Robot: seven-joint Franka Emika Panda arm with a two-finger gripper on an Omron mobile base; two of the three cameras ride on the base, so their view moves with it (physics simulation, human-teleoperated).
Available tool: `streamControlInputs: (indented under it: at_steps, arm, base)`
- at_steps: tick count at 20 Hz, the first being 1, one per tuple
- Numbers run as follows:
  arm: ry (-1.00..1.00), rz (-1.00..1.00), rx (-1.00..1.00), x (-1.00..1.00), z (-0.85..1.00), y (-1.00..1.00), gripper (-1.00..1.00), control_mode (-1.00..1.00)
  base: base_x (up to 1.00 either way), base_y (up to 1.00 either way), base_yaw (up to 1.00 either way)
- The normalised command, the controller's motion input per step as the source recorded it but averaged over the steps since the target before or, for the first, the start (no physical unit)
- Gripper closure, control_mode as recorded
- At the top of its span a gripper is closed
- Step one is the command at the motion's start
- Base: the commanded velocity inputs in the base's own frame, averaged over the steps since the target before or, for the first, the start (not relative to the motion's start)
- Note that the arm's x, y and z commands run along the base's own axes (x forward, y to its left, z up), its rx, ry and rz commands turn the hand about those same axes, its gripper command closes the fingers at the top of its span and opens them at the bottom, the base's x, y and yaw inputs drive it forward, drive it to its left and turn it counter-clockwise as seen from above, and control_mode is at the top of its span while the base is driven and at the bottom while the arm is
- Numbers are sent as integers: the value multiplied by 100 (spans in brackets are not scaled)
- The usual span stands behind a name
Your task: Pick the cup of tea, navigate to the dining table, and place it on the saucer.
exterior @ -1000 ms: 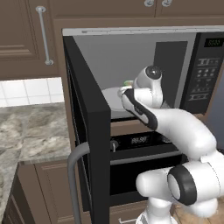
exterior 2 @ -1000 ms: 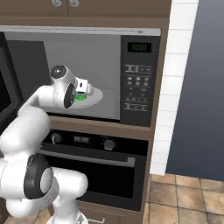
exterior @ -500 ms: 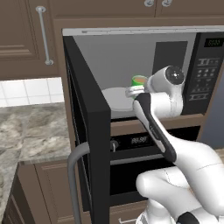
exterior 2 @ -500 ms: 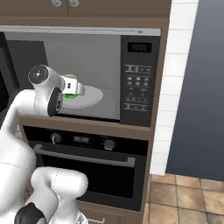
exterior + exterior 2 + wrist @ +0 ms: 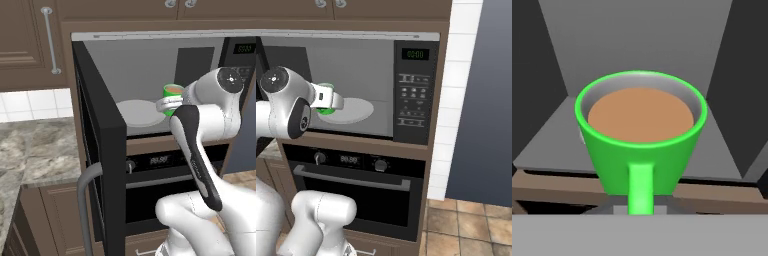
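Kitchen wall, open microwave [image 5: 381, 75] | small bright green mug of brown tea [image 5: 641, 135] at cavity's front edge, beside round grey-white turntable plate [image 5: 137, 112] | handle points straight at fingers | finger state: cannot tell

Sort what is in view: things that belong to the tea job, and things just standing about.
Belongs to the job:
- cup of tea, green, brown liquid inside, at the microwave opening
- pincer, at the cup; its fingers are hidden, so the grip is not visible

Just standing about:
- turntable plate
- open microwave door
- oven
- stone counter
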Motion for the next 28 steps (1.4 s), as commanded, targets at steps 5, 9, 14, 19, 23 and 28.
streamControlInputs:
  at_steps: [5, 9, 14, 19, 23, 28]
  arm:
    - [0, 0, 0, -25, 4, 0, 100, -100]
    - [0, 0, 0, 0, 0, 0, 100, -100]
    - [0, 0, 0, 0, 0, 0, 100, -100]
    - [0, 0, 0, 0, 0, 0, 100, 100]
    - [0, 0, 0, 0, 0, 0, 100, 100]
    - [0, 0, 0, 0, 0, 0, 100, 100]
  base:
    - [0, 0, 0]
    - [0, 0, 0]
    - [0, 0, 0]
    - [-63, -18, -4]
    - [-100, -59, -16]
    - [-100, -87, -10]
